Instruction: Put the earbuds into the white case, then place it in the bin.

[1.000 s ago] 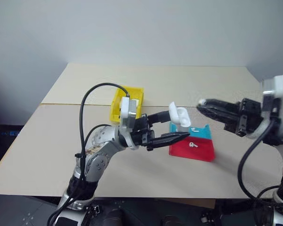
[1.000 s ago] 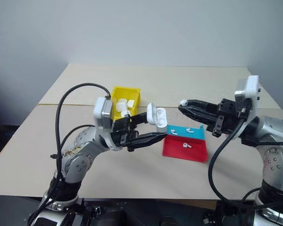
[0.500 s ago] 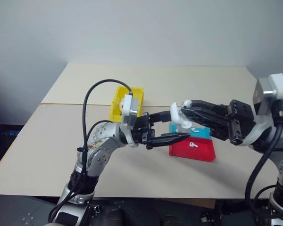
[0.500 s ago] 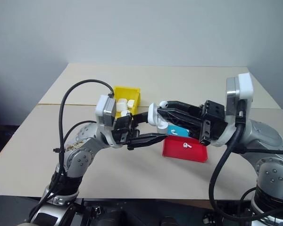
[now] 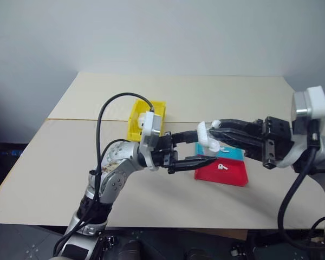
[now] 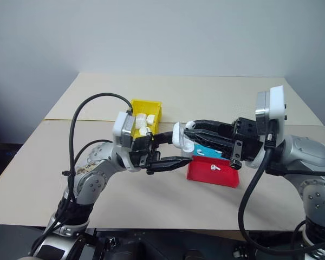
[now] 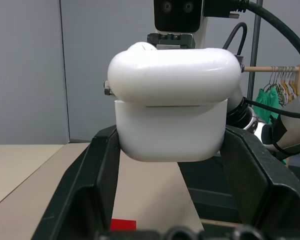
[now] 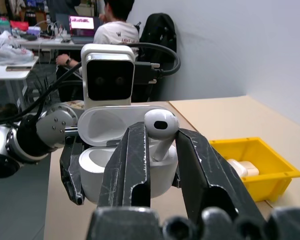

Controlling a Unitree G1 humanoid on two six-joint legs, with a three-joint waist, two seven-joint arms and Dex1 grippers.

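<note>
Colours on the beige desk [image 5: 54, 162]

White case [image 7: 171, 107], glossy, plain; earbud [image 8: 160, 125] white; bin [image 5: 134, 122] bright yellow, white cases inside; red tray [image 5: 227, 174] with a white earbud and cyan tray with two; left pincer [image 5: 206, 145] and right pincer [image 8: 157, 145] fingers black.

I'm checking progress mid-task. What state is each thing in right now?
white case: lid open, held in the left tool.
earbud: between the right tool fingers, stem down over the case.
yellow bin: holds white cases.
red tray: holds one earbud.
cyan tray: holds two earbuds.
</note>
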